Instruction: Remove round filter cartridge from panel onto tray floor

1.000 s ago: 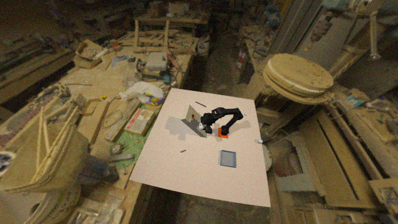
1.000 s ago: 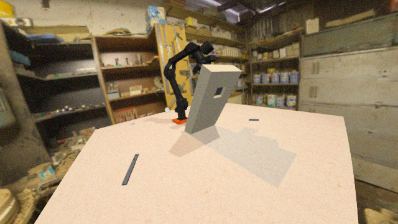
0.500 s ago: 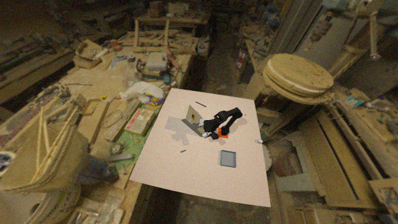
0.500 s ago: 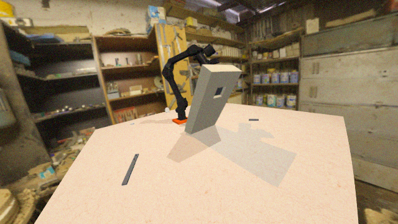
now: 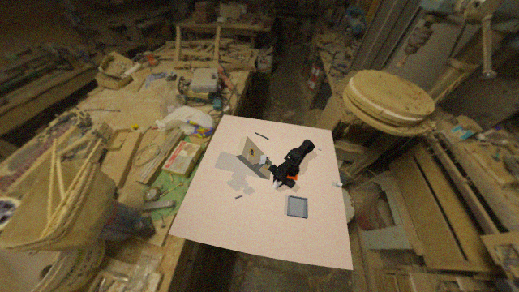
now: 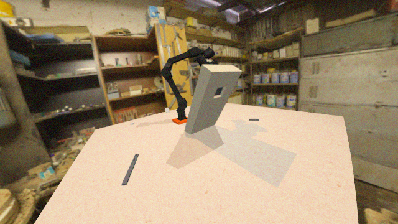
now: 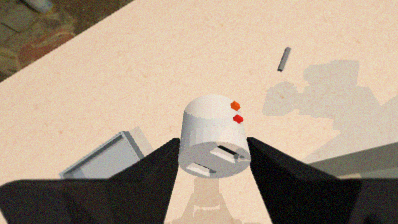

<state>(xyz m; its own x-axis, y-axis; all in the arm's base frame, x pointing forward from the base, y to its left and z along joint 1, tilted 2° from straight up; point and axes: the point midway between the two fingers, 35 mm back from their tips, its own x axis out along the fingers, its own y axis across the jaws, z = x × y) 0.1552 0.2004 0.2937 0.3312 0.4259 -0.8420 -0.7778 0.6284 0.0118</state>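
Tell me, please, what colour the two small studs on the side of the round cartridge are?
One orange, one red, on the pale grey round cartridge held in the hand; clearest in the wrist view.

1. The filter cartridge (image 7: 214, 134) appeared smooth, matt white plastic.
2. The gripper (image 7: 213, 161) fingers looked matt black (no gloss).
3. The tray (image 7: 102, 161) showed a smooth, grey finish.

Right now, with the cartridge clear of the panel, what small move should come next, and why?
Probably swing the gripper a little toward the tray, staying shut. The fingers clamp the white filter cartridge above bare table, and the tray lies off to the lower left in the wrist view, not under the cartridge. Opening now would likely drop it outside the tray.
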